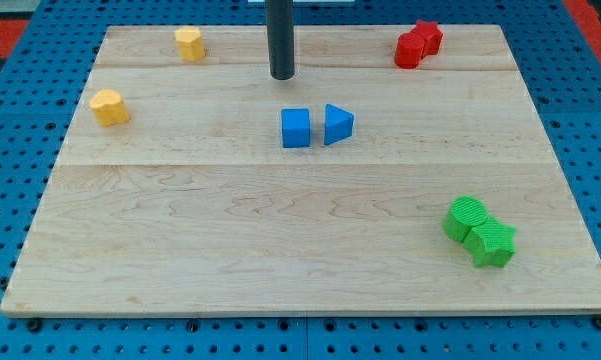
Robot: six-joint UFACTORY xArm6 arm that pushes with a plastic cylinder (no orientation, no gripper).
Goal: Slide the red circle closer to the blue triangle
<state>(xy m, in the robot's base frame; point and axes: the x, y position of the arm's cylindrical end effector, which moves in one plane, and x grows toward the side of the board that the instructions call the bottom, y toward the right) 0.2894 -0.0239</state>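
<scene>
The red circle sits near the view's top right, touching a second red block just behind it. The blue triangle lies near the board's middle, right beside a blue cube on its left. My tip is above the blue cube, well to the left of the red circle and apart from every block.
A yellow block sits at the top left and another yellow block lies at the left. A green circle and a green star-like block touch each other at the lower right. The wooden board ends at a blue pegboard.
</scene>
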